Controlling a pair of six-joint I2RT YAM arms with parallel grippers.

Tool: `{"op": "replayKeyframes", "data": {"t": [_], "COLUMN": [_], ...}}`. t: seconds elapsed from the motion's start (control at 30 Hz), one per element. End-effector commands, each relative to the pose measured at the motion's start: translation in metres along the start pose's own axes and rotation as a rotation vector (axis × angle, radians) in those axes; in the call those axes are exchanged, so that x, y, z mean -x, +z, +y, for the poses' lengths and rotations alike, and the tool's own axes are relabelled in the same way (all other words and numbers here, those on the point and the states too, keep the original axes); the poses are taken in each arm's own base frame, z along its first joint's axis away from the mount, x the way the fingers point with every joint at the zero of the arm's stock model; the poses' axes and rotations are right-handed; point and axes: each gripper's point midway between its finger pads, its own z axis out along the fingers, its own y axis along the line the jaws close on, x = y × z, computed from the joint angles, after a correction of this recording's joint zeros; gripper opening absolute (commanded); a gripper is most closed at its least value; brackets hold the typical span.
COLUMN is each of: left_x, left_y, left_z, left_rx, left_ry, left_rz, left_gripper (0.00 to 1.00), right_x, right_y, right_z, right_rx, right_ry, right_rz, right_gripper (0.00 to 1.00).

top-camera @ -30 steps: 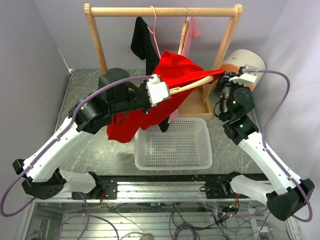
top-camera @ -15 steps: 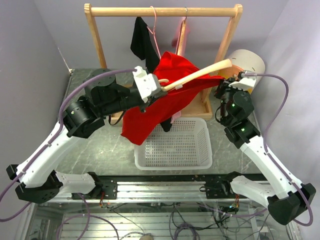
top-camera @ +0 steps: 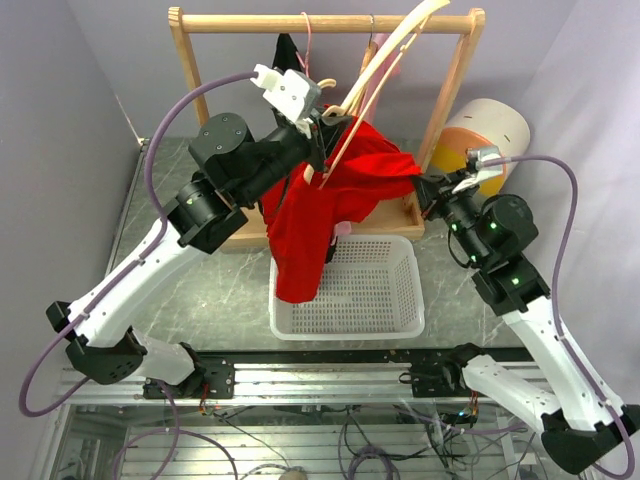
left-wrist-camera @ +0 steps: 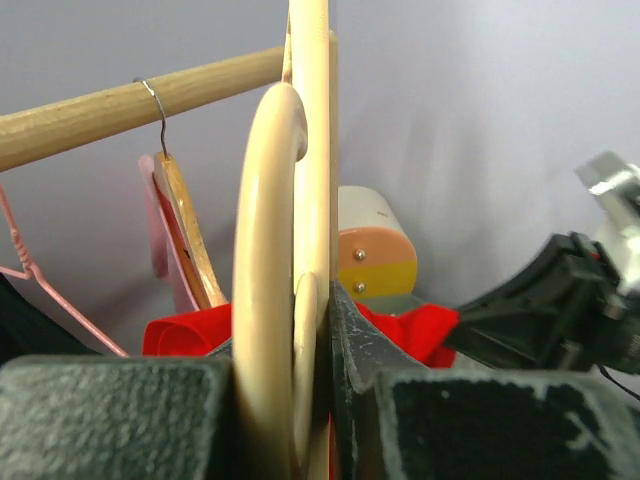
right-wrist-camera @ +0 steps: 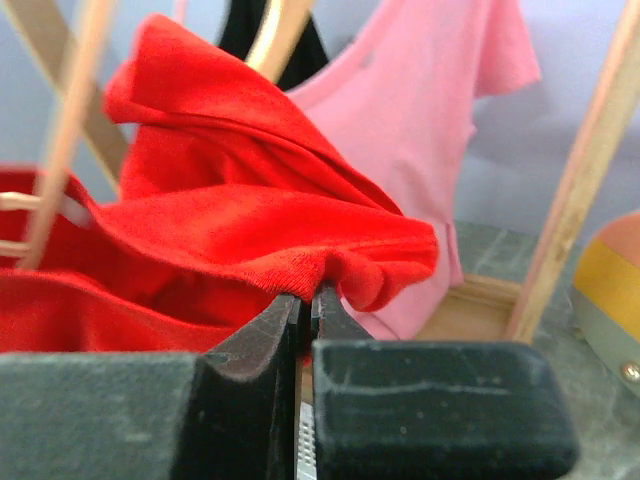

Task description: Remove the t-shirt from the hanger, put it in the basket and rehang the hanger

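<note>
Now the red t-shirt (top-camera: 335, 195) is mostly off the wood. It bunches just below my left jaws and trails down from there over the white basket (top-camera: 412, 285), with one corner stretched across to my right jaws. A second ago it was draped along the wooden hanger (left-wrist-camera: 265, 260), which lay roughly level between the two grippers. Since then I have swung the left arm up and back. The hanger now stands steeply, and its far end rises away from the left jaws towards the rack rail (top-camera: 240, 22). The long upper arm of the hanger is bare.

The left gripper (top-camera: 322, 125) is closed down to a narrow gap, clamped on the hanger near its middle. In the wrist view the wood fills the space between the pads. The right gripper (right-wrist-camera: 305, 300) is closed tight on a fold of the red hem, and the cloth bulges just beyond its tips. A pink shirt (right-wrist-camera: 420, 90) hangs behind that fold.

I judge the far shoulder has slipped free. Some cloth beside the left jaws may still be caught on the lower arm of the hanger, though I cannot see that part clearly.
</note>
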Motion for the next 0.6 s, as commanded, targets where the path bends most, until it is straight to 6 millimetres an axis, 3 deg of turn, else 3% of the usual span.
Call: {"op": "replayKeyframes", "data": {"t": [0.0, 0.17, 0.33, 0.57], "left_x": [0.037, 0.044, 0.062, 0.057], "left_y": [0.007, 0.002, -0.013, -0.015], "left_z": [0.012, 0.012, 0.015, 0.019], "left_rx": [0.072, 0.072, 0.075, 0.099], "left_ry": [-0.103, -0.115, -0.109, -0.088], "left_rz": [-0.171, -0.187, -0.232, -0.215], "left_gripper": [0.1, 0.07, 0.07, 0.07], "right_x": [0.035, 0.069, 0.127, 0.207], "right_y": [-0.026, -0.051, -0.081, -0.12], "right_z": [0.035, 0.047, 0.037, 0.03], "right_rx": [0.195, 0.263, 0.191, 0.138], "right_ry": [-0.018, -0.041, -0.062, -0.045], "right_rz": [-0.062, -0.15, -0.324, -0.607], "right_gripper": [0.0, 0.0, 0.0, 0.0]}}
